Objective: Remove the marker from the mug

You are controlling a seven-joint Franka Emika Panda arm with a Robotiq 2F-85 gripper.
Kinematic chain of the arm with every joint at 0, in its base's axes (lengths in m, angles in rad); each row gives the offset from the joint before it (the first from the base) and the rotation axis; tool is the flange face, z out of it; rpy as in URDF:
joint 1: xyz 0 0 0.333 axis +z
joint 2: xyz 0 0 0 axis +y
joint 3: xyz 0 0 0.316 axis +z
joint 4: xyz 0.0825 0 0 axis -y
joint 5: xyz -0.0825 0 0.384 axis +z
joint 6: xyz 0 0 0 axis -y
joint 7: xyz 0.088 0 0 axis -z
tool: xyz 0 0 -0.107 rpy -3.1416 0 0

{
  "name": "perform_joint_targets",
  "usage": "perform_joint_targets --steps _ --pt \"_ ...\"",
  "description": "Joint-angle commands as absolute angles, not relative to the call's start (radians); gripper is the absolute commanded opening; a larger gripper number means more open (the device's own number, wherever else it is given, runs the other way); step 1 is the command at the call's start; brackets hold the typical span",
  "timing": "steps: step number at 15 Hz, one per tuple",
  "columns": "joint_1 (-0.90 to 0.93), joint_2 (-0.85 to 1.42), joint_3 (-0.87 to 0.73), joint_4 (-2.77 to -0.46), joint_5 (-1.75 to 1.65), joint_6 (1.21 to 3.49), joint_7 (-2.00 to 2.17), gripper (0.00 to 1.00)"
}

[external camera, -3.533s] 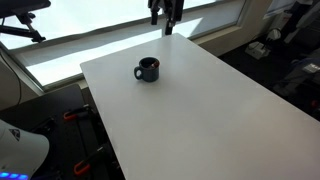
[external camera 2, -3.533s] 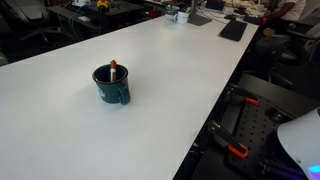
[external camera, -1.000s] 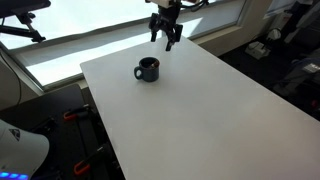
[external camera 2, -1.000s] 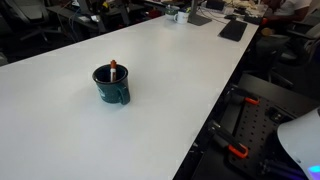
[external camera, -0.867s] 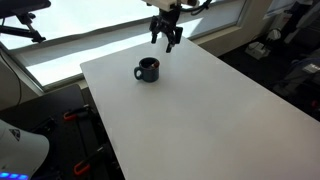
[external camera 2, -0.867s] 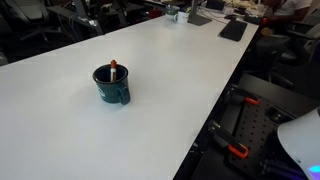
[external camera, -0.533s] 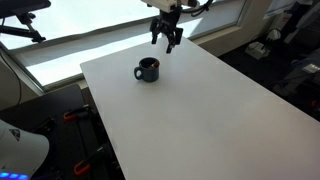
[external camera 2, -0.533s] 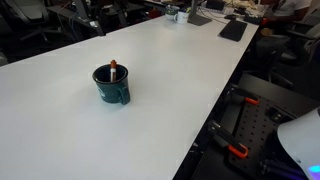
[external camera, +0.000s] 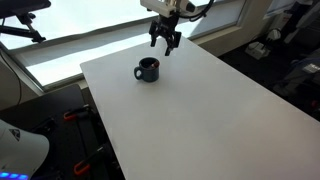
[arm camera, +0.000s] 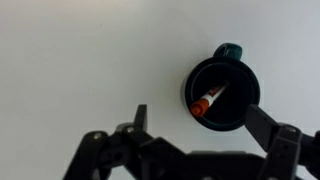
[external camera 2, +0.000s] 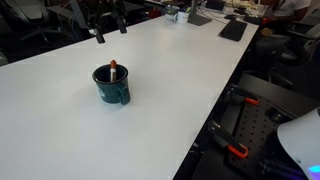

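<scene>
One marker (external camera 2: 113, 68) leans inside the mug (external camera 2: 111, 85), its reddish tip poking above the rim, not yet grasped.
Over the last few seconds the end effector (external camera: 164, 44) has dropped closer to the bench (external camera: 200, 110) and now appears in both exterior views, jaws spread wide and empty, near the mug but apart from it. The approach seems underway, and closing on the marker is still to come.

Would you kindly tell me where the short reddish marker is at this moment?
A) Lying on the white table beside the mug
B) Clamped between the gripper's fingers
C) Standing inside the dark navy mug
C: the short reddish marker stands inside the dark navy mug, its tip above the rim, while the open gripper hangs apart from both.
</scene>
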State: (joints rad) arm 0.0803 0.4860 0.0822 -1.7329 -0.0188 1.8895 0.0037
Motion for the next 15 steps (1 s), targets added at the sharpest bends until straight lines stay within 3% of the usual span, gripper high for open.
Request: perform_joint_targets --steps 1,15 --pt "0.098 0.541 0.091 -1.660 -0.023 1.852 -0.036 1.00" --pt "0.105 0.617 0.087 -1.623 -0.009 1.840 -0.020 1.00"
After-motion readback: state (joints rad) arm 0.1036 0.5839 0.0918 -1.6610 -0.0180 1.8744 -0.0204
